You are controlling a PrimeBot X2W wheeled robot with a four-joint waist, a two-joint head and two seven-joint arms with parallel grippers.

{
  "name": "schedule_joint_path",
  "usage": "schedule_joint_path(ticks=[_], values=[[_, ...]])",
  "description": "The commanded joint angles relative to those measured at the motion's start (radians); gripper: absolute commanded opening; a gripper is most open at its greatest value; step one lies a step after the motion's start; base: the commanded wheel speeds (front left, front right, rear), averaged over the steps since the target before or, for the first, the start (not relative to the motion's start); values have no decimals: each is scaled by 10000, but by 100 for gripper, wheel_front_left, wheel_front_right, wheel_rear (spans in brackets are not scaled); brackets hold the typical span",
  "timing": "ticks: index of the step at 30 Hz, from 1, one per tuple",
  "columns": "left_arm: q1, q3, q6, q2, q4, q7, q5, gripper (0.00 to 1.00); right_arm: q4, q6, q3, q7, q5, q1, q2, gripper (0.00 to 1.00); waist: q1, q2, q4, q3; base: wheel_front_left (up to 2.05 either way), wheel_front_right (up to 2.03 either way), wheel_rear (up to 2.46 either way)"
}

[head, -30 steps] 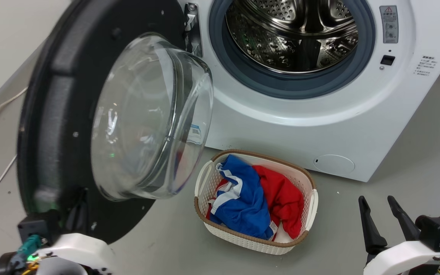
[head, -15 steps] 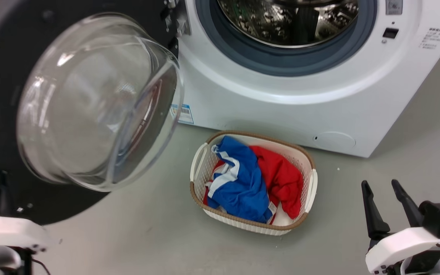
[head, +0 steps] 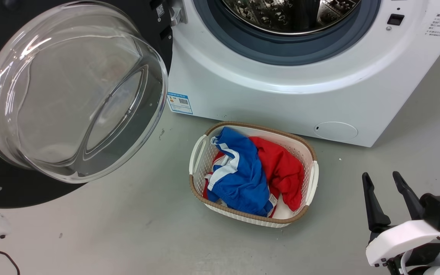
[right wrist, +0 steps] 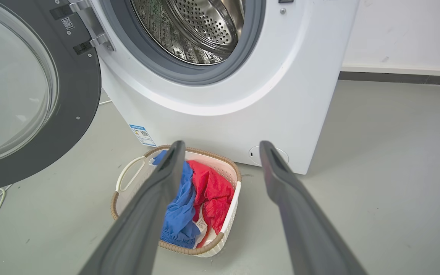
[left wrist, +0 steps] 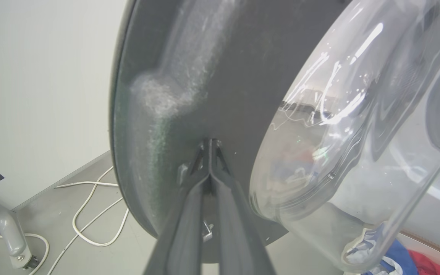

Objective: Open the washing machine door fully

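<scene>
The washing machine door (head: 21, 191) is black with a bulging glass bowl (head: 71, 91) and stands swung out to the left of the white washing machine (head: 281, 95), whose steel drum (head: 288, 15) is exposed. In the left wrist view my left gripper (left wrist: 209, 144) is shut, its tips pressed against the door (left wrist: 204, 76) on its dark inner face, beside the glass bowl (left wrist: 338, 133). My right gripper (head: 380, 175) hovers open and holds nothing at the lower right, away from the machine. Its fingers (right wrist: 166, 183) frame the basket, with the door (right wrist: 78, 95) at the left.
A white woven basket (head: 313, 179) with blue and red clothes (head: 243, 175) sits on the grey floor just in front of the machine. White cables (left wrist: 90, 214) and a grey stand (left wrist: 6, 229) lie by the wall behind the door.
The door has swung wider open to the left, uncovering the blue label on the machine's front. The head camera has shifted too. The right gripper stays open, much as before.
</scene>
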Motion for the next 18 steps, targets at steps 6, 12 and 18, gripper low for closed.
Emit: schedule_joint_path(ticks=[6,12,18], values=[[186,-214,96,-268,169,-269,86,0,135,1,-11,-76,24,8,-17,100,-1,0,-23,-332,0,0,0],[1020,-610,381,-656,-488,-357,379,0,332,1,7,-191,169,307,-2,100,-1,0,52,-988,0,0,0],[2020,-1393,715,-953,-1689,89,802,0,571,1,37,-317,427,697,8,100,-1,0,231,-1736,0,0,0]])
